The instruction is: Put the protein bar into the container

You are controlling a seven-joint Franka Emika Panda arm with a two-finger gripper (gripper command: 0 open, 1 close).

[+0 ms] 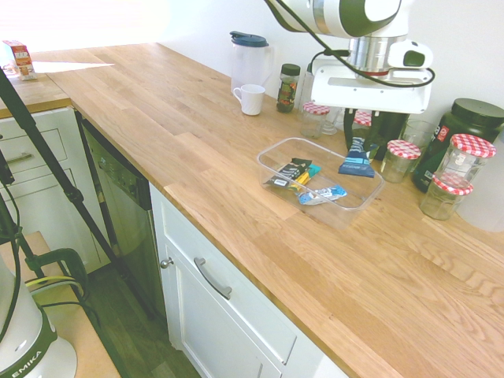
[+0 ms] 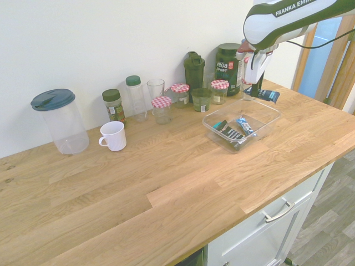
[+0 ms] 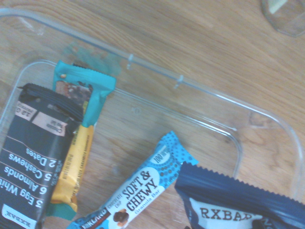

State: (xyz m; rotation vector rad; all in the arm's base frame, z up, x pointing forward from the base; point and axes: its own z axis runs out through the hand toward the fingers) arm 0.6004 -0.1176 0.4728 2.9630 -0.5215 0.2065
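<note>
The protein bar (image 1: 357,160), dark navy with a light blue end, hangs from my gripper (image 1: 363,140), which is shut on its upper end. It hangs over the far part of the container (image 1: 272,154), a shallow clear tray on the wooden counter. From the other side the protein bar (image 2: 266,95) juts sideways from the gripper (image 2: 257,88), above the container's rim (image 2: 276,116). In the wrist view the protein bar (image 3: 238,205) rises from the lower edge over the container (image 3: 190,87). A black bar (image 3: 35,157), a teal-and-yellow bar (image 3: 81,129) and a light blue bar (image 3: 143,188) lie inside.
Glass jars with red-checked lids (image 1: 469,155) and a dark tub (image 1: 465,130) stand close behind and right of the tray. A white mug (image 1: 252,99), a clear pitcher (image 1: 250,59) and a brown jar (image 1: 288,87) stand further left along the wall.
</note>
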